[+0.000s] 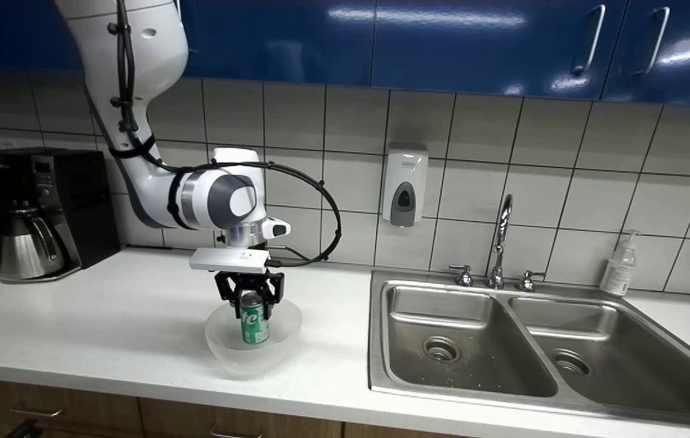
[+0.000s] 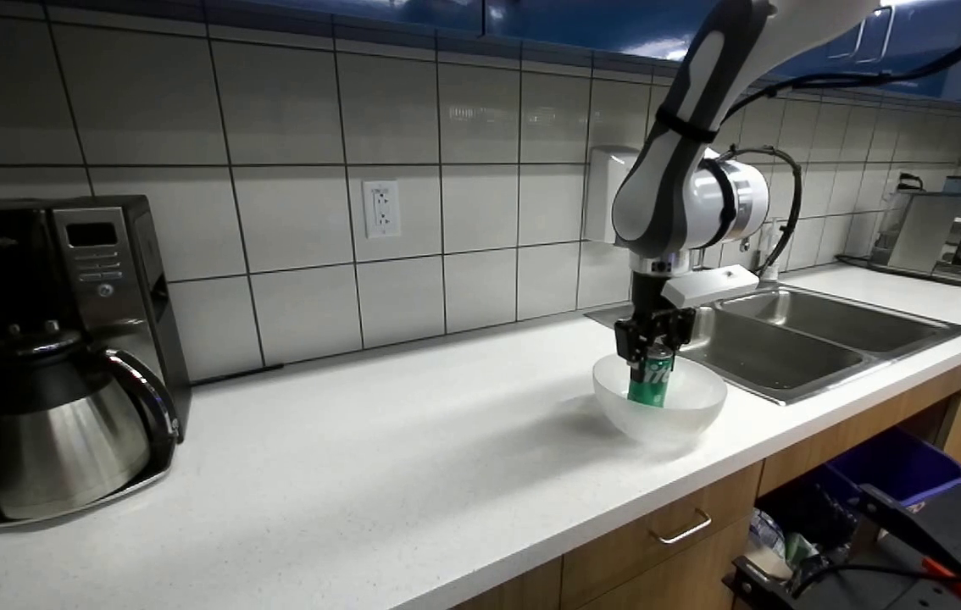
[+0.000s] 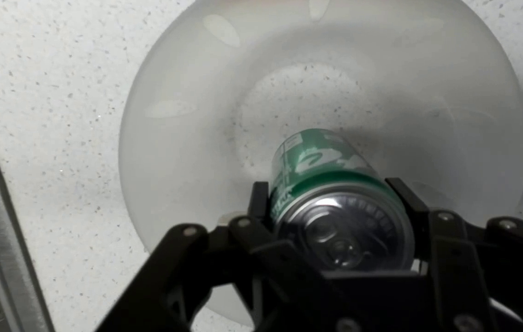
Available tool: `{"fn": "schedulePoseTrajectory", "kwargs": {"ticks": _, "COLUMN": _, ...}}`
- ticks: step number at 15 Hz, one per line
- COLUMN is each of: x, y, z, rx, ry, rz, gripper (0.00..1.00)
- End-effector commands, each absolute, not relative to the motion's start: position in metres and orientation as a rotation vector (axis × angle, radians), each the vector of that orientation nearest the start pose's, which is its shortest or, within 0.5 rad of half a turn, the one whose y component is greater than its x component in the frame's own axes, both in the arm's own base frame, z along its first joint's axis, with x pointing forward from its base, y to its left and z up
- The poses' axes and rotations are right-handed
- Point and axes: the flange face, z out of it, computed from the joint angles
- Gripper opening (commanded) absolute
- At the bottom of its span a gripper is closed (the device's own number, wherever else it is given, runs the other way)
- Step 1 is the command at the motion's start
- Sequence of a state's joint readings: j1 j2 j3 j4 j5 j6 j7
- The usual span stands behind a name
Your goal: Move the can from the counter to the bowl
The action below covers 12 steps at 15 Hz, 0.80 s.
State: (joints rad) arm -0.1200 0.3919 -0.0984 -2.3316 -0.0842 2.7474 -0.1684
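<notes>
The green can with a silvery top is inside the rim of the clear, frosted-looking bowl. The bowl stands on the white counter, left of the sink in this exterior view. My gripper points down over the bowl, its fingers against both sides of the can's upper part. An exterior view also shows the can within the bowl. In the wrist view the can sits between the black fingers, over the bowl. I cannot tell whether the can's base touches the bowl's bottom.
A steel double sink is set into the counter beside the bowl, with a faucet behind it. A coffee maker with a steel jug stands at the counter's far end. A soap dispenser hangs on the tiled wall under blue cabinets.
</notes>
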Motion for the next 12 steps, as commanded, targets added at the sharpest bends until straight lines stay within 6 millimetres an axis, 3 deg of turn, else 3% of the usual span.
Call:
{"fn": "schedulePoseTrajectory", "kwargs": {"ticks": 1, "x": 0.519, "y": -0.114, "z": 0.163, "rx": -3.199, "ry": -0.059, "rz": 0.002, "gripper": 0.39}}
{"fn": "schedulePoseTrajectory", "kwargs": {"ticks": 7, "x": 0.523, "y": -0.114, "z": 0.145, "rx": -3.197, "ry": -0.065, "rz": 0.052, "gripper": 0.39}}
{"fn": "schedulePoseTrajectory", "kwargs": {"ticks": 11, "x": 0.526, "y": -0.116, "z": 0.147, "rx": -3.201, "ry": -0.061, "rz": 0.056, "gripper": 0.39}}
{"fn": "schedulePoseTrajectory", "kwargs": {"ticks": 12, "x": 0.526, "y": -0.116, "z": 0.148, "rx": -3.206, "ry": -0.05, "rz": 0.055, "gripper": 0.87}}
